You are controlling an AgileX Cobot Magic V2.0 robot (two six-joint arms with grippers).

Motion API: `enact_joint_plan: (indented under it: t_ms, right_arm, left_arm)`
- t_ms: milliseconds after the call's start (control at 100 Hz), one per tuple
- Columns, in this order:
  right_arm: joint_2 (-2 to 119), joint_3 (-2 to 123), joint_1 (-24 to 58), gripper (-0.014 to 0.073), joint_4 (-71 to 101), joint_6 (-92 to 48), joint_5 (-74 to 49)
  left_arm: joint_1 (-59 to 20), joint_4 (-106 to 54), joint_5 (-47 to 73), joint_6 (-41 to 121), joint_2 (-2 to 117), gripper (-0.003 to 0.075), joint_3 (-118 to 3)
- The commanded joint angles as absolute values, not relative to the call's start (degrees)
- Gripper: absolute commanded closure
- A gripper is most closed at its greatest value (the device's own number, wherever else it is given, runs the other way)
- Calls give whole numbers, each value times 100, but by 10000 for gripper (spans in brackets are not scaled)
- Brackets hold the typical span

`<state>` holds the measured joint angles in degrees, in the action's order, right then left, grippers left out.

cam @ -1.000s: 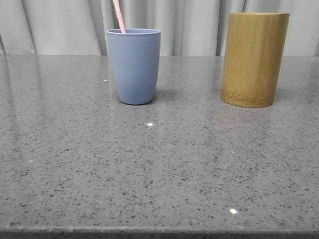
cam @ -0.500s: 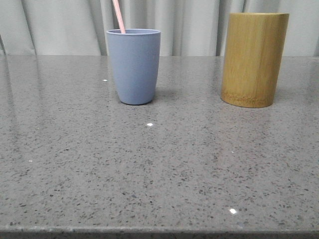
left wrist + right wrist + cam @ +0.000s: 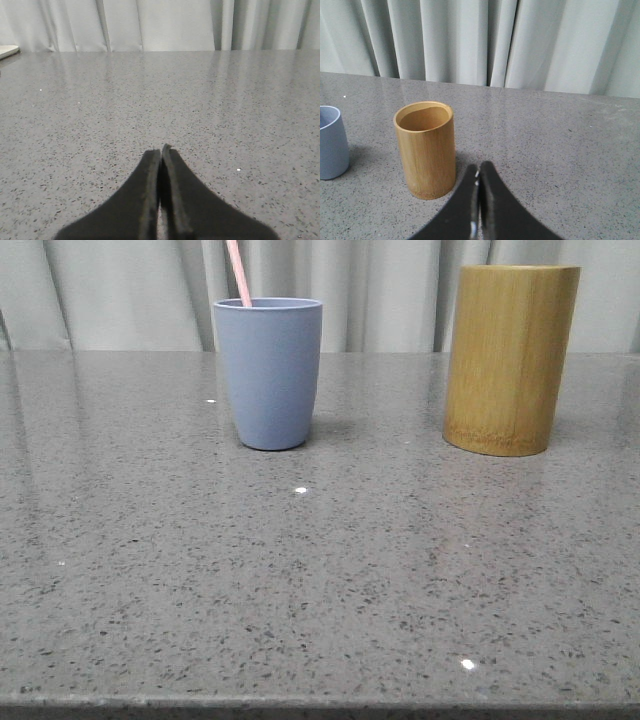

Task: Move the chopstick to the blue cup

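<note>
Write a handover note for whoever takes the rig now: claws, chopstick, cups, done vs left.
Left claw: shut, empty, over bare table.
Right claw: shut, empty, close to the bamboo cylinder.
Chopstick: standing in the blue cup, leaning against its rim.
Bamboo cylinder: looks empty from the right wrist view.
Done: the transfer looks complete.
Left: nothing apparent.

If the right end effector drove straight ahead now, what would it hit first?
Probably nothing: the right end effector, shut, points just past the bamboo cylinder over bare table towards the curtain. Clearance beside the cylinder is uncertain.
</note>
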<state>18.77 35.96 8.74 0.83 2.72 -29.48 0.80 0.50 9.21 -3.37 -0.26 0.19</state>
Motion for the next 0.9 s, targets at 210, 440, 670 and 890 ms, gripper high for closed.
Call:
enact_joint_plan:
  t_ms: [210,440,670,890]
  right_arm:
    - [1913,3722,848,692,0,238,-2561]
    - [1913,3722,848,692,0,238,-2561]
    - [1913,3717,848,692,0,238,-2556]
    - [1907,3394,848,692,0,238,-2369]
  left_arm:
    - [105,0,460,-330,-226,739,63]
    - [105,0,460,-330,-226,739,63]
    - [105,0,460,-330,-226,739,63]
    - [105,0,460,-330,-226,739,63]
